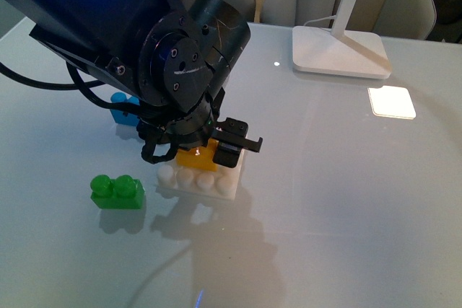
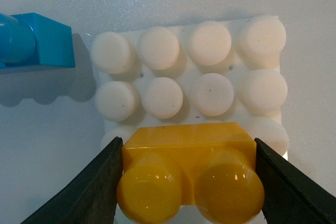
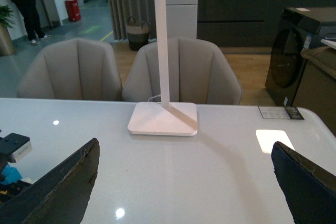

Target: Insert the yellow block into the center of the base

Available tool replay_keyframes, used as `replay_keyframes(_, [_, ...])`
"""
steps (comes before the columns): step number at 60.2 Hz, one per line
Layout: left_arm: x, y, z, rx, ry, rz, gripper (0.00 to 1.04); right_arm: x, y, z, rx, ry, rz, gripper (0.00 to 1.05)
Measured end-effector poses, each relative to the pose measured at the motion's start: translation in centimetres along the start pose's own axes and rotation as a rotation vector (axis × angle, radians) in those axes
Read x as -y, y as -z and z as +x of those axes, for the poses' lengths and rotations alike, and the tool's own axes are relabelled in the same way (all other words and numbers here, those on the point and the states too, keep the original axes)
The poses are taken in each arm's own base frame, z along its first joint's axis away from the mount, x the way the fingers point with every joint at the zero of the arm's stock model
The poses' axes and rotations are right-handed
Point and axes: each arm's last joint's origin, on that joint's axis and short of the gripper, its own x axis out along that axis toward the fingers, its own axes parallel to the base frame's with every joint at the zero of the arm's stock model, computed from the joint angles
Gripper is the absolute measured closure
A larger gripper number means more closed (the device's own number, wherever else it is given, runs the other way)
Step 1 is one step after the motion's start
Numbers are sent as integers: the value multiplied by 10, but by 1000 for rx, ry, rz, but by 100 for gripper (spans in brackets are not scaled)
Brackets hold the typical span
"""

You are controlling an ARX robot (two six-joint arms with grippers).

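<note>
My left gripper (image 1: 196, 151) is shut on the yellow block (image 1: 198, 158), holding it over the white studded base (image 1: 220, 187). In the left wrist view the yellow block (image 2: 189, 169), studs facing the camera, sits between both black fingers (image 2: 97, 184) and covers the near rows of the base (image 2: 210, 61); whether it touches the studs I cannot tell. My right gripper (image 3: 184, 182) is open with only bare tabletop between its fingers, away from the blocks, and does not show in the front view.
A green two-stud brick (image 1: 116, 192) lies left of the base. A blue brick (image 1: 123, 110) sits behind the left arm, close to the base's far-left corner (image 2: 37, 40). A white lamp foot (image 1: 339, 52) stands at the back right.
</note>
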Motion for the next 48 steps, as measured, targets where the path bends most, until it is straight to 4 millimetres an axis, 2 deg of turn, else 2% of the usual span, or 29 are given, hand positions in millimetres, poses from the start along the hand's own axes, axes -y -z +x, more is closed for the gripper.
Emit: replay_keyframes(48, [6, 3, 15, -16, -27, -17, 43, 0, 0, 0, 0, 0, 0, 9])
